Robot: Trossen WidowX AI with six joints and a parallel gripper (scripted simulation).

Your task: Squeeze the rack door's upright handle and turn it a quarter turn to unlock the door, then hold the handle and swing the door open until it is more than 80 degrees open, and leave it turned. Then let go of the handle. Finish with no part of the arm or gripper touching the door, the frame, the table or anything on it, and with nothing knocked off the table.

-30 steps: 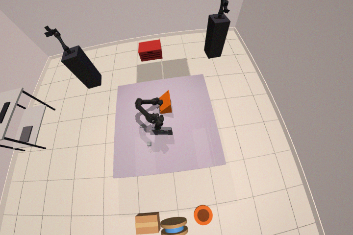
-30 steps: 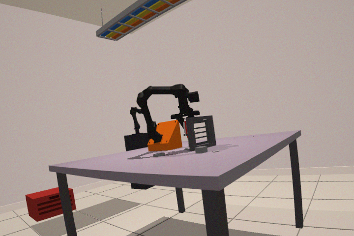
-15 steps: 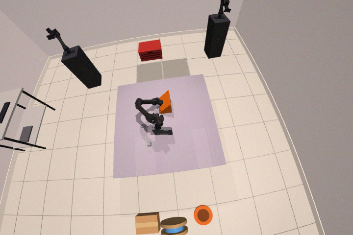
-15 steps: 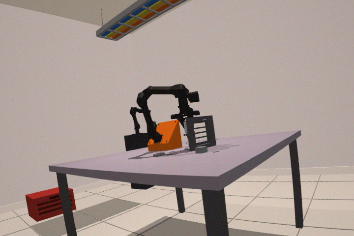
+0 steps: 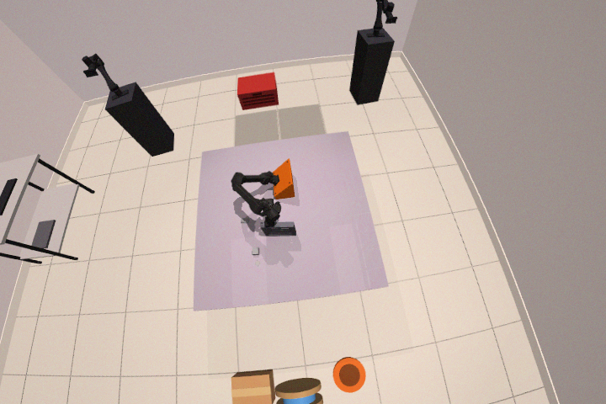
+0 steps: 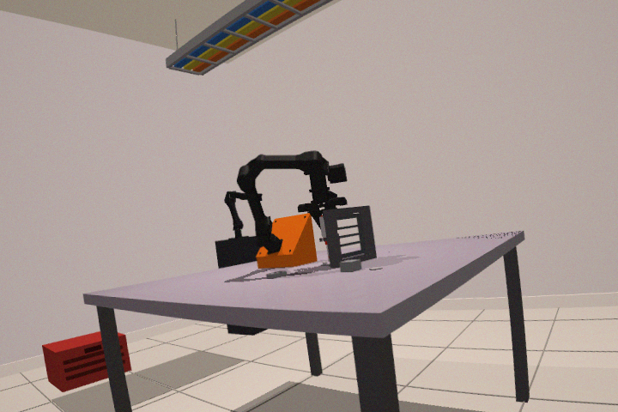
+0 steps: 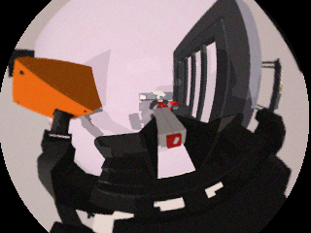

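Note:
The dark rack point(image 5: 284, 232) point(image 6: 366, 233) point(image 7: 235, 58) stands upright on the lilac table point(image 5: 322, 257) point(image 6: 197, 291). Its barred side shows in the exterior view and on the right of the wrist view. No part of the door visibly stands out from the frame; its exact angle is unclear. The upright handle point(image 6: 323, 227) point(image 7: 166, 121) is grey with a red end and stands beside the rack. My gripper point(image 6: 321, 223) point(image 7: 163, 118) points down and is shut on the handle, one dark finger on each side. How far the handle is turned is hard to tell.
An orange wedge-shaped box point(image 5: 284, 179) point(image 6: 295, 238) point(image 7: 53, 87) stands beside the arm's base. A small grey block point(image 5: 255, 251) point(image 6: 350, 265) lies near the rack, with a small pale piece point(image 5: 257, 263) point(image 6: 376, 269) close by. Another flat grey piece point(image 6: 275, 274) lies on the table.

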